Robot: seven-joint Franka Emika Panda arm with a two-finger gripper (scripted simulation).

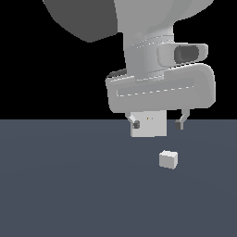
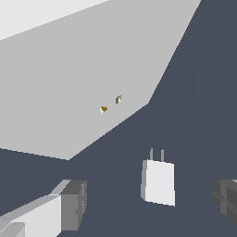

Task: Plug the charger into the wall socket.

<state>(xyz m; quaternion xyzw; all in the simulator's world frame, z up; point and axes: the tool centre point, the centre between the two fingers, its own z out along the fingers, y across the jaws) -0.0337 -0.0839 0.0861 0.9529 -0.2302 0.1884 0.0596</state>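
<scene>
The end effector [image 1: 158, 124] hangs open above the table [image 1: 69, 194], holding nothing. The charger [image 1: 168, 159] lies at its five o'clock, apart from the socket [image 1: 150, 124].

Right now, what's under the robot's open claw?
The small white charger sits on the dark floor between the open gripper fingers, untouched, its two prongs aimed at the wall socket. Its underside is hidden.

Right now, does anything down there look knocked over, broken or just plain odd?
Nothing looks broken or spilled. The charger lies loose on the dark floor, unplugged, its two prongs pointing toward the wall socket, which stands upright with two small holes. The tool hangs open above the charger, touching nothing.
</scene>
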